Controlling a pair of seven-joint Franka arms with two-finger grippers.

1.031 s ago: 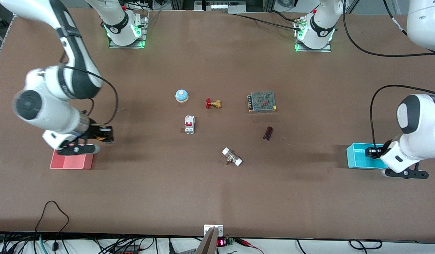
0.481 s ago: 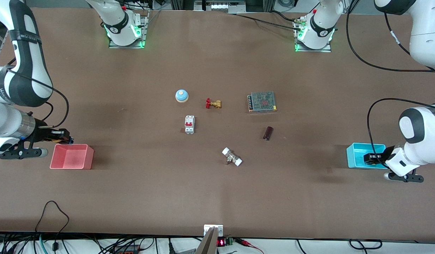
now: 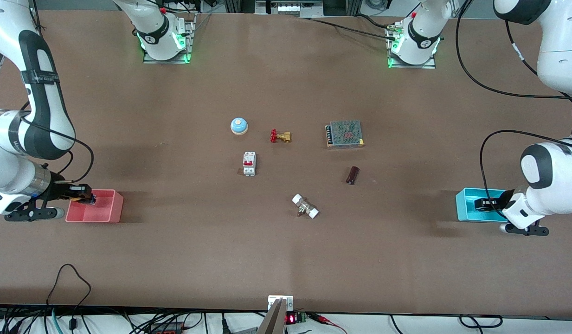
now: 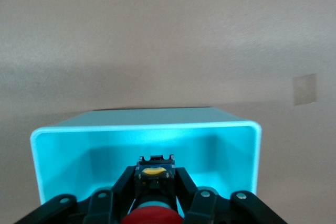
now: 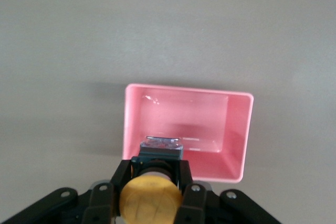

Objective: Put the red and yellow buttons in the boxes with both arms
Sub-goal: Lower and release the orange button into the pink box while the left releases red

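Pink and cyan bins wait at either end of the brown worktop point(image 3: 286, 260) as both arms near the drop, neither button yet released. At about nine o'clock on the worktop, the right claw point(image 3: 84, 194) hangs over the outer rim of the pink-red box point(image 3: 105, 214), its fingers clamped on the yellow button point(image 5: 151, 199), cap toward the wrist camera. At three o'clock, the left claw point(image 3: 481, 203) hangs over the cyan box point(image 3: 464, 206), gripping the red button point(image 4: 151, 216) the same way. Both bins look empty in the wrist views: bare pink floor, bare cyan floor. By this evidence the carrying is all but done and what remains is the letting go; the right claw seems to need a little more travel toward the bin's centre first. Clutter around the middle, a blue bell point(image 3: 239, 125), a brass valve point(image 3: 280, 136) and a breaker point(image 3: 249, 163), sits untouched.
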